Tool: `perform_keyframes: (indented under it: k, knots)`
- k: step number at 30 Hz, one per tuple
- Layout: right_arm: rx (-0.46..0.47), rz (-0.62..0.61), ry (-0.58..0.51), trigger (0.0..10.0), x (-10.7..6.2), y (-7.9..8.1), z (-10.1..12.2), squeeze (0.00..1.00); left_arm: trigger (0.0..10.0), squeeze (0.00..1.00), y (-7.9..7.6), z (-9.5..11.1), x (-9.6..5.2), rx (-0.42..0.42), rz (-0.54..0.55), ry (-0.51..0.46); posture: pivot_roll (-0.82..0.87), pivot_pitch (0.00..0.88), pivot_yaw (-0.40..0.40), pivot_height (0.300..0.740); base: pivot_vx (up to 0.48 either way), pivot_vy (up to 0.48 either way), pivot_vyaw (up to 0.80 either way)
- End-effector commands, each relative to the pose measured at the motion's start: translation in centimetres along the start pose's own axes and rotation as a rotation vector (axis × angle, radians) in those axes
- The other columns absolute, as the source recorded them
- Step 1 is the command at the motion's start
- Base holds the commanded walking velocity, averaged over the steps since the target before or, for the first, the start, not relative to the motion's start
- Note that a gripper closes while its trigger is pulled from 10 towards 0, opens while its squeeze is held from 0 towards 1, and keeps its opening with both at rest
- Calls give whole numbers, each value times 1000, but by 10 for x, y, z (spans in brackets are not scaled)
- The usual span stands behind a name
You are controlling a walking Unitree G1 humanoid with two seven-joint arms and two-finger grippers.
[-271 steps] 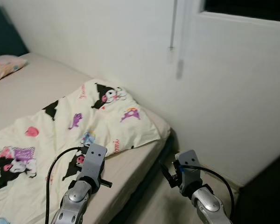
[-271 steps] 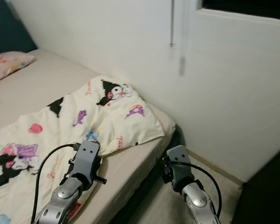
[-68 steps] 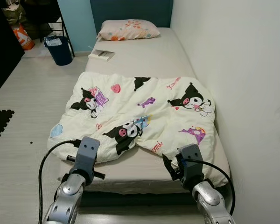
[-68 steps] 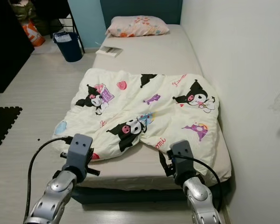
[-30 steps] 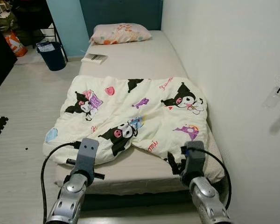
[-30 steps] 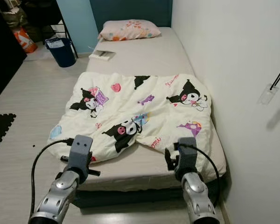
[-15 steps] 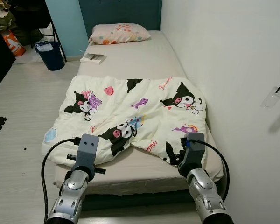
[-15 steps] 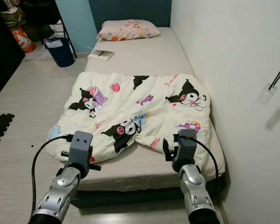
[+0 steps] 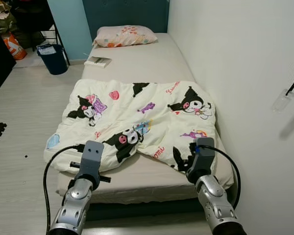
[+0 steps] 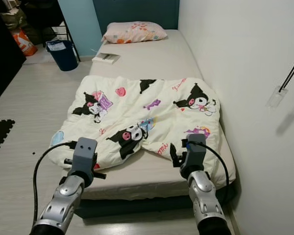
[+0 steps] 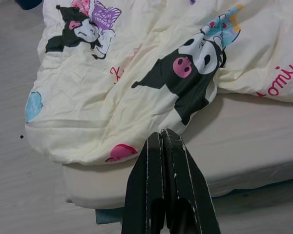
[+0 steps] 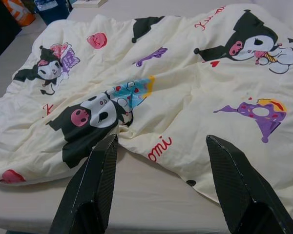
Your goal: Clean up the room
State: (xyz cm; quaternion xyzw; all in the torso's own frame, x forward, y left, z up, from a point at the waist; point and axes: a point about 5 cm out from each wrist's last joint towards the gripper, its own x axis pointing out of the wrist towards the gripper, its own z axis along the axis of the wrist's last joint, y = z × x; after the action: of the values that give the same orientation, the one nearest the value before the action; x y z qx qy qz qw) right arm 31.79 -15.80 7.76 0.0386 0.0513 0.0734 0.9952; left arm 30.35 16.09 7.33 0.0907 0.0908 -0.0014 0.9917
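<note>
A cream duvet (image 9: 137,115) printed with cartoon characters lies rumpled over the near half of a single bed (image 9: 137,61), with its left side hanging over the edge. My left gripper (image 11: 161,134) is shut with nothing in it. It hovers just short of the duvet's hanging near-left corner (image 11: 88,146). My right gripper (image 12: 162,141) is open wide over the duvet's near edge by the red lettering (image 12: 158,146), and its fingers (image 12: 95,180) are clear of the fabric. Both arms are raised at the foot of the bed.
A patterned pillow (image 9: 125,35) lies at the head of the bed, and a book (image 9: 98,61) rests on the bare mattress near it. A dark bin (image 9: 54,58) stands on the floor at the left. A white wall (image 9: 245,73) runs along the bed's right side.
The view has swung from the wall beside the bed to the foot of the bed. In the last second my right gripper has edged forward over the duvet's near edge.
</note>
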Motion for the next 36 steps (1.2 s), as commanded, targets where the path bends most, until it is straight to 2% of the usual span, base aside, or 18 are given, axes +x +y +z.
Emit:
perform_keyframes:
  k: [1, 6, 8, 21, 27, 36]
  knots:
    - [-1, 18, -6, 10000, 1, 4, -1, 0, 10000, 0, 5, -1, -2, 1, 7, -10, -88, 148, 42, 690, 0, 0, 0]
    - [3, 28, -30, 10000, 3, 6, 3, 0, 10000, 0, 4, -1, -1, -2, 5, -8, -89, 145, 44, 690, 0, 0, 0]
    - [15, 41, -5, 10000, 3, 6, 2, 0, 10000, 0, 4, -1, -1, 1, 5, -7, -89, 144, 45, 690, 0, 0, 0]
    - [-14, 78, -42, 10000, 1, 11, 5, 0, 10000, 0, 2, 2, -2, -21, -4, -30, -90, 143, 47, 705, 0, 0, 0]
    - [-20, 65, -41, 10000, -1, 11, 1, 0, 10000, 0, 3, 10, -3, -24, -9, -94, -84, 137, 50, 705, 0, 0, 0]
    - [-29, 71, -45, 10000, -3, 10, 1, 0, 10000, 0, 2, 11, -4, -40, -7, -108, -90, 129, 51, 705, 345, 0, 0]
